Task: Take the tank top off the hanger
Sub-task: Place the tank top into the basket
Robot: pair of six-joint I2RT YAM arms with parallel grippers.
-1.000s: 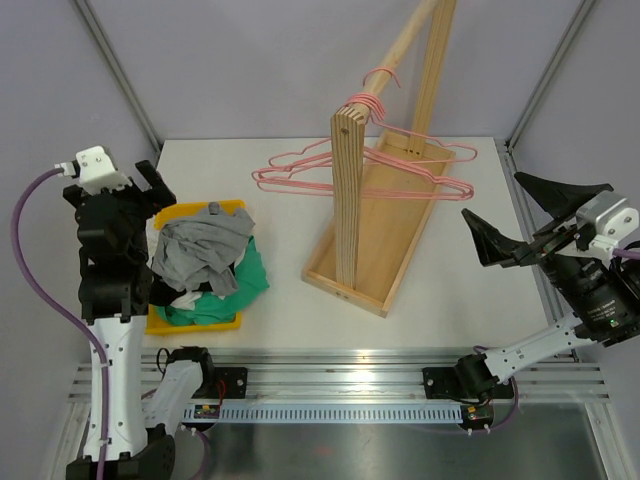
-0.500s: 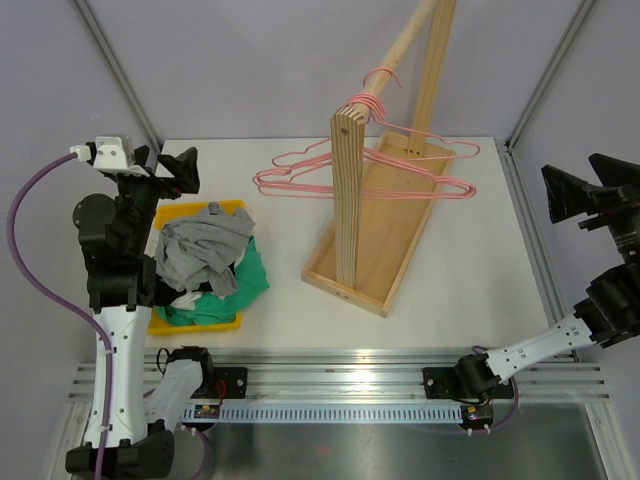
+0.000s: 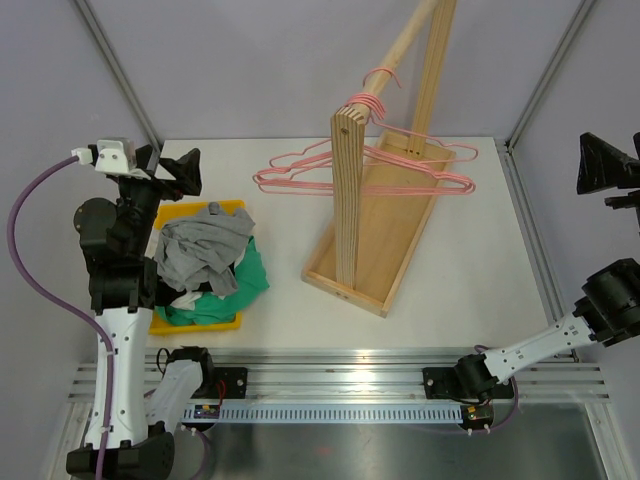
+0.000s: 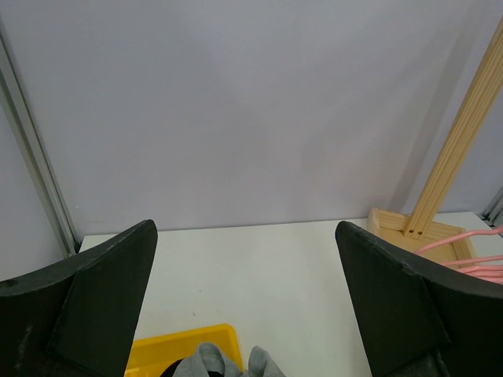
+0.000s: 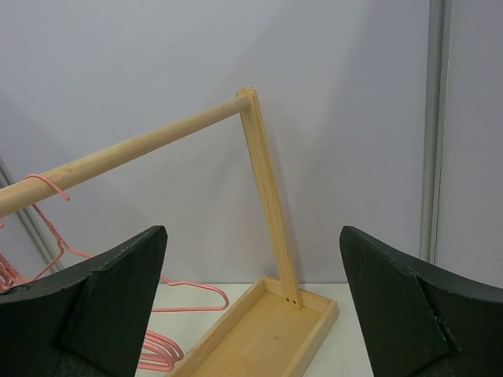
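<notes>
Several bare pink hangers (image 3: 380, 165) hang from the wooden rod (image 3: 400, 45) of the rack; they also show in the right wrist view (image 5: 192, 287) and the left wrist view (image 4: 471, 259). A grey garment (image 3: 205, 245) lies crumpled on top of the yellow bin (image 3: 228, 207), over green cloth (image 3: 255, 280). No garment hangs on any hanger. My left gripper (image 3: 170, 168) is open and empty, held above the bin's far edge (image 4: 244, 236). My right gripper (image 3: 605, 165) is open and empty, raised at the far right and facing the rack (image 5: 251, 232).
The wooden rack's tray base (image 3: 370, 260) stands diagonally in the middle of the white table (image 3: 470, 270). Its far upright (image 5: 271, 204) and rod (image 5: 134, 161) show in the right wrist view. Metal frame posts stand at the table's back corners.
My right arm rose and swung to the right edge of the view. My left gripper tipped up and forward over the bin's far edge. The clothes and hangers stayed put.
</notes>
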